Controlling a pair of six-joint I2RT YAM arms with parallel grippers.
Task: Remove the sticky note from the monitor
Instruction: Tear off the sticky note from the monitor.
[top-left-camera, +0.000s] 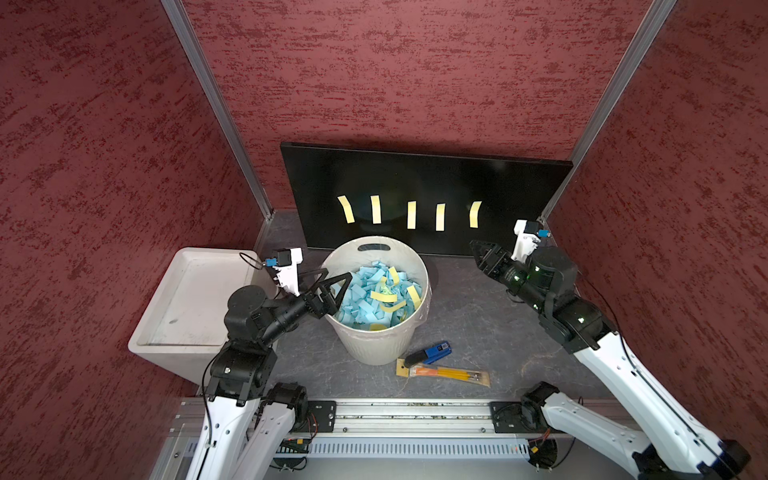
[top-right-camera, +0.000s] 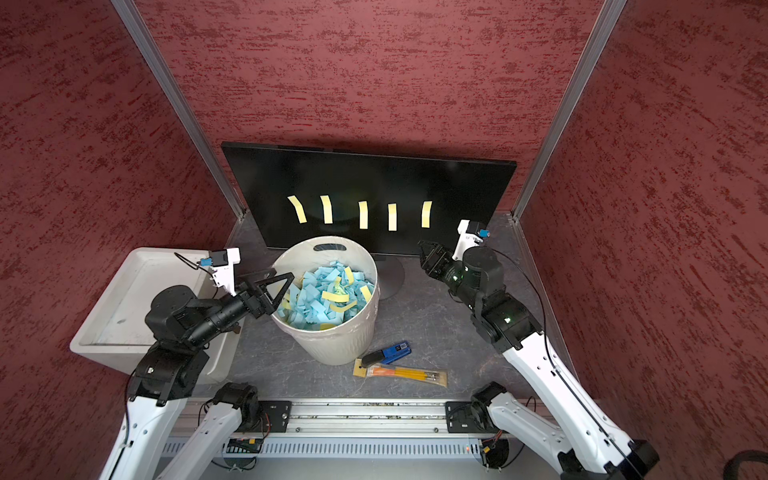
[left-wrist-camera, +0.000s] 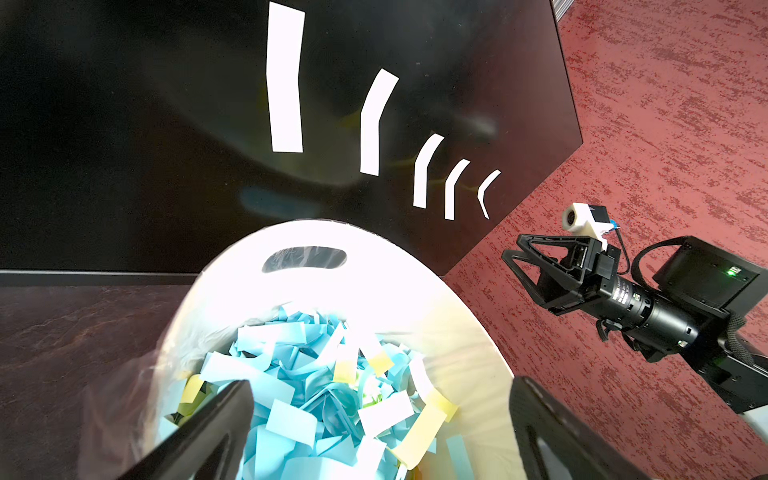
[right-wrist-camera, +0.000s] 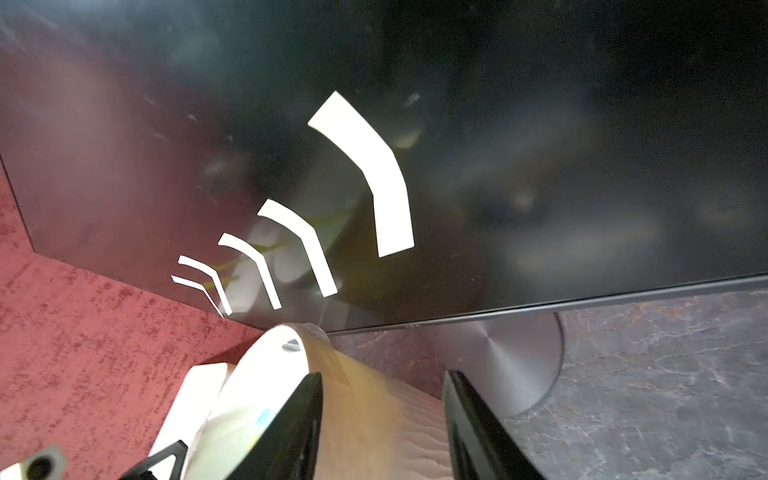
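Monitor (top-right-camera: 365, 178) stand (top-right-camera: 392, 276) partly hidden behind bin (top-right-camera: 336, 345); left gripper (top-right-camera: 283, 273) spread wide, right gripper (top-right-camera: 422, 247) parted, empty.

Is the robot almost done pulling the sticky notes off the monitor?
Not yet. Done: the white bin holds a heap of blue and yellow notes. In hand: nothing; the left gripper hangs open over the bin, and the right gripper is open and empty near the right end of the monitor. Left: five yellow sticky notes are on the monitor.
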